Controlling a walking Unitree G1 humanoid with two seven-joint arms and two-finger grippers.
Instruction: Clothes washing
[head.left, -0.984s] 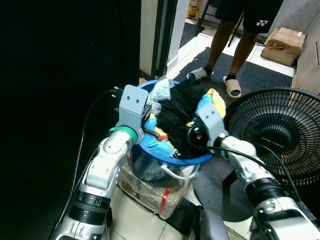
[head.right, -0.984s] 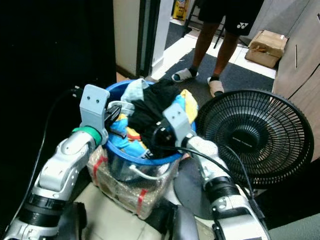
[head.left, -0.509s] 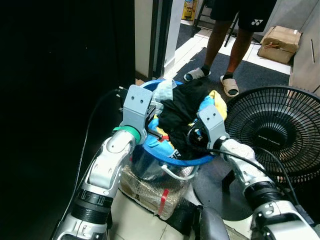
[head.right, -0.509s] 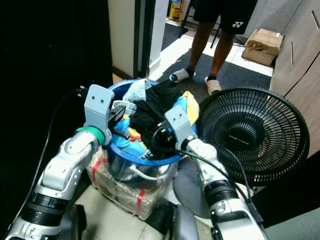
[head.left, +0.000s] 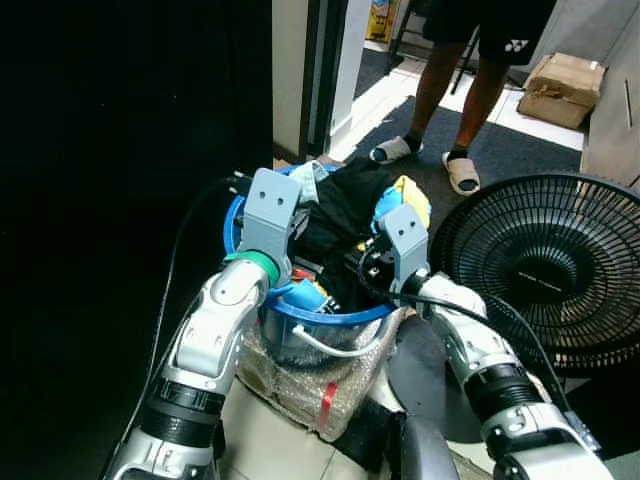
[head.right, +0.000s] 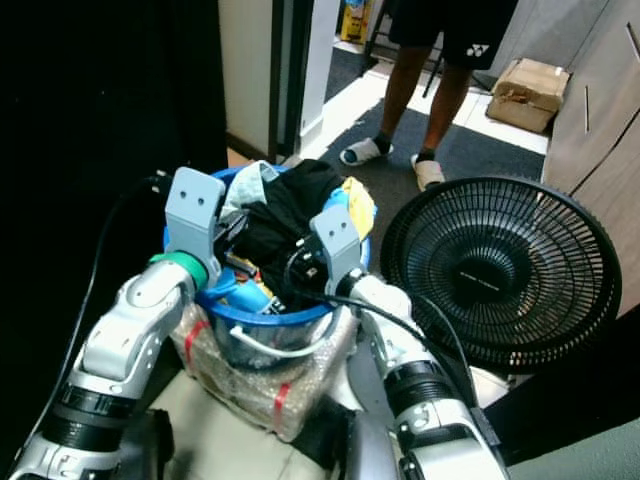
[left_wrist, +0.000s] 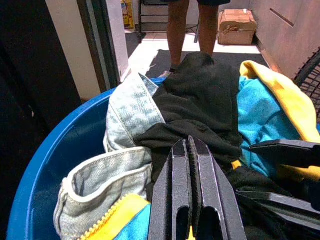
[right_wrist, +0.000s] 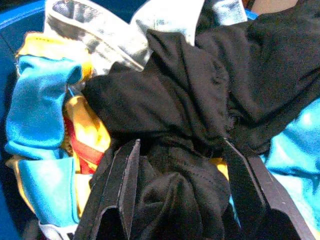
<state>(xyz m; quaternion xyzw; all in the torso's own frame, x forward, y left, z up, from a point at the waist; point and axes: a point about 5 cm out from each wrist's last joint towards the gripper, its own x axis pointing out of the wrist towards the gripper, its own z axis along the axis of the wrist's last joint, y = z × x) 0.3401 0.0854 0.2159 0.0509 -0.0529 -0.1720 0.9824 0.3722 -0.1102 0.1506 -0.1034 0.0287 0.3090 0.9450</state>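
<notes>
Basin: blue plastic, smooth, slight sheen. Black garment: soft matt knit cloth, creased. Denim piece: pale, coarse weave, stitched hems. Cyan/yellow garment: smooth synthetic-looking cloth, faint sheen. Left gripper fingers: black matt plastic, ribbed inner faces. Right gripper fingers: same black matt. Arm shells: silver, glossy; wrist brackets grey matt. Bundle under basin: clear bubble wrap, shiny, red tape. Fan grille: black wire, glossy. Box: brown cardboard.
</notes>
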